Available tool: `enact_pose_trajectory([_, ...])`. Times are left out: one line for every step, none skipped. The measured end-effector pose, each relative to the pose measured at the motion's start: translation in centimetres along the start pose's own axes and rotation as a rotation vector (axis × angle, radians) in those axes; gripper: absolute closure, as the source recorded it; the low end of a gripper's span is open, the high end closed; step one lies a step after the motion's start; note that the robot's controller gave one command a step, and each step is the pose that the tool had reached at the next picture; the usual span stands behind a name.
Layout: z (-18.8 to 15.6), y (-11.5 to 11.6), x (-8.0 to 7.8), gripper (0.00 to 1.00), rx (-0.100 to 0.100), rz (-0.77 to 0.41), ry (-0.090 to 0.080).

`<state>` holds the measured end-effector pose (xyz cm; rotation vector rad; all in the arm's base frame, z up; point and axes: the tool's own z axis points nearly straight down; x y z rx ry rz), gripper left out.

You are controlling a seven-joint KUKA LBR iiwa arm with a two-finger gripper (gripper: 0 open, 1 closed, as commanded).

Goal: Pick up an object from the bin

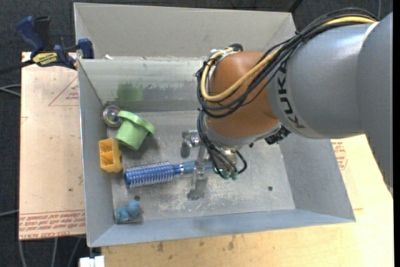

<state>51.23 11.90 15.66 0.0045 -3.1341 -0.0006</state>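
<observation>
Now the spread gripper (194, 166) straddles one blue brush (150, 174); one green cup (134, 130), one orange block (110, 155) nearby.

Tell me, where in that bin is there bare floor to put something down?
Bare floor lies between the blue brush and the right wall of the bin, beneath the arm, and along the front wall. The left side is crowded: green cup, orange block, small blue lump.

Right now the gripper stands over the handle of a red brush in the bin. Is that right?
Not quite: the camera view shows that the brush is blue, not red. The gripper does stand over its handle.
</observation>
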Motion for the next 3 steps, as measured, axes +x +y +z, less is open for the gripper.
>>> enact_pose_trajectory([7.7, 3.5, -4.3, 0.0, -0.001, 0.216, -0.005])
enact_pose_trajectory([7.6, 3.4, -4.4, 1.0, -0.001, 0.219, -0.007])
enact_pose_trajectory([-14.9, 3.8, -7.0, 1.0, -0.004, 0.282, -0.017])
